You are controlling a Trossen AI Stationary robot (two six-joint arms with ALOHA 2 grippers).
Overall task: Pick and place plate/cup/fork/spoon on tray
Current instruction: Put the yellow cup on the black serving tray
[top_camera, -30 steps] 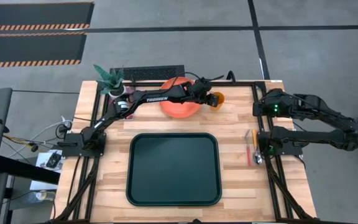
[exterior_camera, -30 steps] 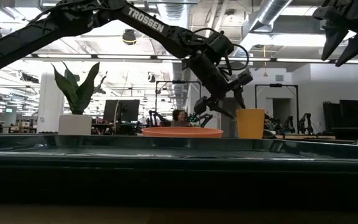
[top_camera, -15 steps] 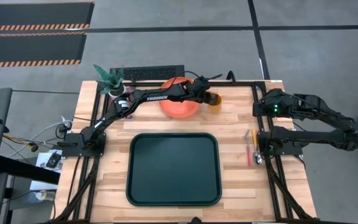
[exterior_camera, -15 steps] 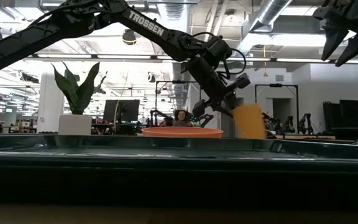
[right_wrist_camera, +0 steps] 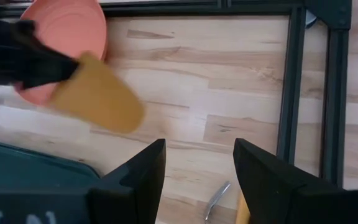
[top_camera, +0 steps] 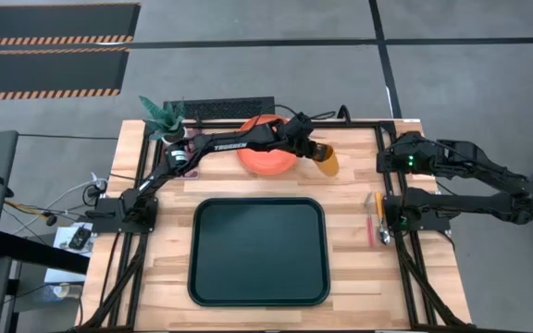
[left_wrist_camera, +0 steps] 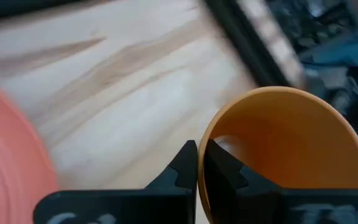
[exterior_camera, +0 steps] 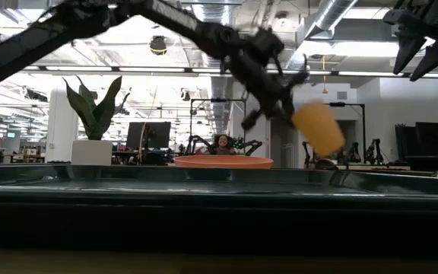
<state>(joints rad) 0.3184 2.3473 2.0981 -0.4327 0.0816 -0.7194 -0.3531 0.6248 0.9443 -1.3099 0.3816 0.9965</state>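
left end effector (exterior_camera: 280, 106) gripping cup (exterior_camera: 319, 128), tilted, airborne

White "TROSSEN" lettering along the left arm (top_camera: 232, 144), legible from above. No other readable text, numbers or signs anywhere else.

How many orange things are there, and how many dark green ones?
Orange: 3, a wide flat orange plastic plate, a small orange-yellow plastic cup held by the left hand, and an orange-handled metal spoon.
Dark green: 1, the big rectangular tray.
Total: 4.
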